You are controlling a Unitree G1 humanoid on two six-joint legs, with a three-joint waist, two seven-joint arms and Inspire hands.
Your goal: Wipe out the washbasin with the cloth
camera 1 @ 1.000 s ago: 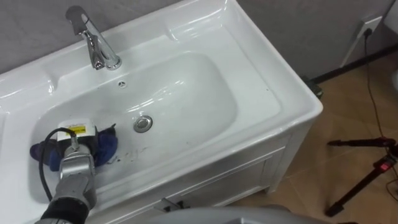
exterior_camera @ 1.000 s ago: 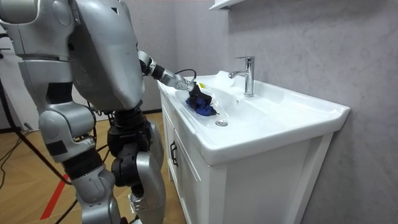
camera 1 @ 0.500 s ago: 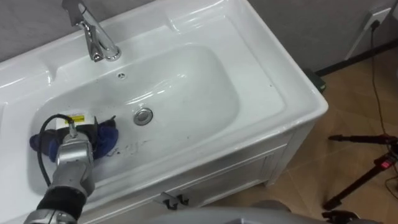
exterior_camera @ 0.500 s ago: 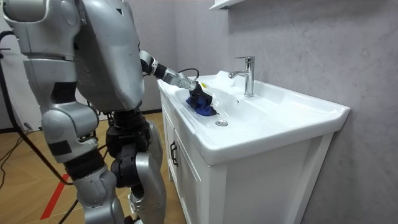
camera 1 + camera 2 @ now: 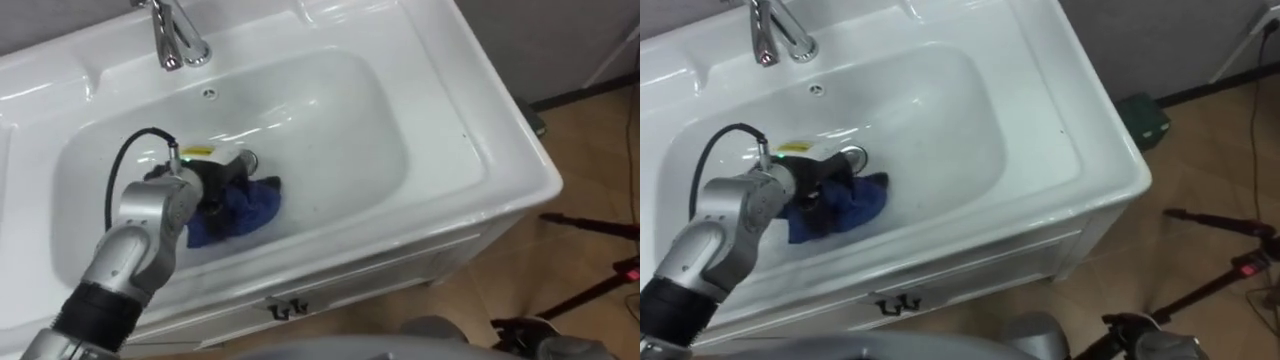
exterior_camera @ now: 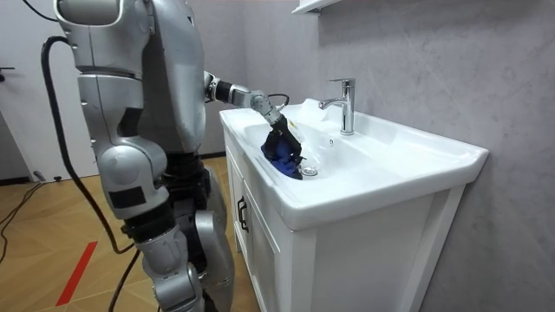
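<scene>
Crumpled blue cloth on the floor of the white basin, near its front wall.

basin: glossy smooth wht glaze | tap: shiny chrome metal | cloth: matt blue fabric | wall: rough matt grey

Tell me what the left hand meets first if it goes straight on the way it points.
Probably the basin floor, just beyond the left hand, which grips the blue cloth there.
</scene>
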